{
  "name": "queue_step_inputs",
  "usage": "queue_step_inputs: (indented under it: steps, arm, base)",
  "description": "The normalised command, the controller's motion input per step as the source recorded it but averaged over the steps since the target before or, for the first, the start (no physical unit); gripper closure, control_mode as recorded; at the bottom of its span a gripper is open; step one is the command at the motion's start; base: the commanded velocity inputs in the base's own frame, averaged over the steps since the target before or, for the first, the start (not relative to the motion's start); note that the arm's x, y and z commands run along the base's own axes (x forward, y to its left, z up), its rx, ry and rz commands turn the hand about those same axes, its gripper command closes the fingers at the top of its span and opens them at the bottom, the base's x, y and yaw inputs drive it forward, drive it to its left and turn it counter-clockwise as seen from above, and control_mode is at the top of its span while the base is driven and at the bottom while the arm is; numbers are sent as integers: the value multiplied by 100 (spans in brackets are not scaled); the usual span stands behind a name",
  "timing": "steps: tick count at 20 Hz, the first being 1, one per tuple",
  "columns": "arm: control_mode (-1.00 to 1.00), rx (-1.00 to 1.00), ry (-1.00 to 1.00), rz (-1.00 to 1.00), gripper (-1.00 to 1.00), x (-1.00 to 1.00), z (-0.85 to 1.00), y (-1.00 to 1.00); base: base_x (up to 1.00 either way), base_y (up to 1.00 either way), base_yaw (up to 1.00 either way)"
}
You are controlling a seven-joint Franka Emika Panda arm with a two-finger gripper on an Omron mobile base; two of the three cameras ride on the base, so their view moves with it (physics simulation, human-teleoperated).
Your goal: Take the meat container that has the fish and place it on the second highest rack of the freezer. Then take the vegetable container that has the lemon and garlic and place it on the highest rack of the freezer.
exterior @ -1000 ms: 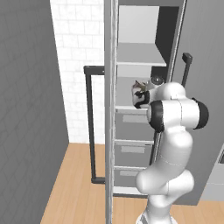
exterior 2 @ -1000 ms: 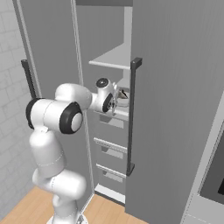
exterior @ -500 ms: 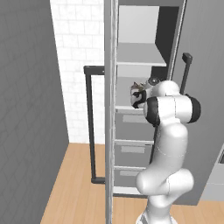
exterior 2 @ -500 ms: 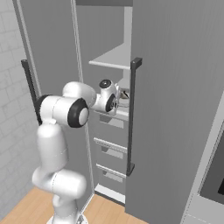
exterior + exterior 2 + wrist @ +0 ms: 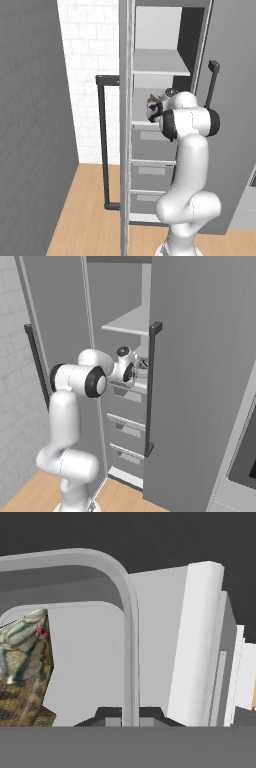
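Fingers (image 5: 130, 716) clamped on meat container (image 5: 131, 632) rim | fish (image 5: 24, 667) inside | at freezer (image 5: 155, 65) shelf

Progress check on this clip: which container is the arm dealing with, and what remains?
Nothing looks finished yet. In hand: the gripper is pinching the rim of the tray that holds the fish, and the arm is carrying it in at the freezer shelves. Whether it already rests on a rack cannot be told. Left: release it on the second-highest rack, then the lemon-and-garlic container.
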Motion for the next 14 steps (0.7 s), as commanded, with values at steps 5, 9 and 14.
queue_step_inputs:
  steps: [5,9,14]
  arm:
    - [-100,0,0,0,100,37,-18,-9]
    - [-100,0,0,0,100,32,-19,-18]
    - [-100,0,0,0,100,31,-14,-15]
  base:
    - [0,0,0]
    - [0,0,0]
    - [0,0,0]
